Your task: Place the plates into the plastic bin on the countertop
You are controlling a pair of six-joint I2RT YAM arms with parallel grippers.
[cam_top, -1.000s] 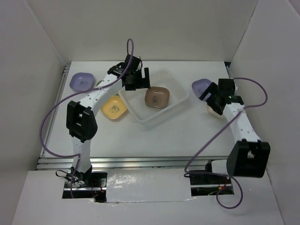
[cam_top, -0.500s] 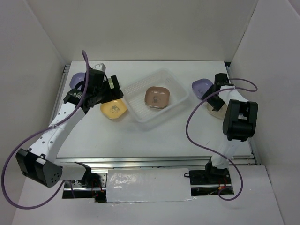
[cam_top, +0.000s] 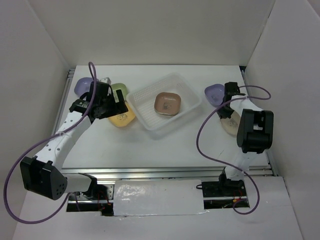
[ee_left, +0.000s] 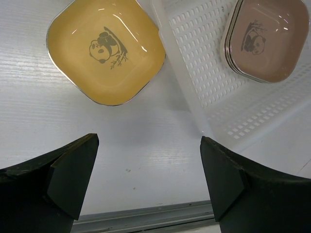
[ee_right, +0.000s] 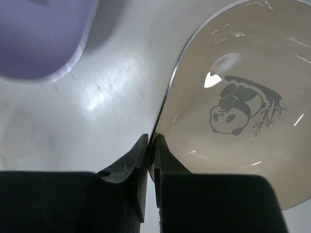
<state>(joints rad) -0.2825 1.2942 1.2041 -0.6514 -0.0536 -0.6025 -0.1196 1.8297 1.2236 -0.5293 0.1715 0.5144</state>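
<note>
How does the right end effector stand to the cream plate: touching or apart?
Touching. The right wrist view shows the right end effector pinching the rim of the cream plate, one finger on each side of the edge, with no gap visible.

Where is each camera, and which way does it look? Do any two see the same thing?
Top external: high above and behind, looking down on the countertop and plastic bin; both arms show.
Left wrist: on the left arm, looking down at the yellow plate and bin corner; the open left gripper shows.
Right wrist: on the right arm, close to the cream plate; the right gripper pinches its rim.
Shared: top and left wrist both see the brown plate in the bin.
</note>
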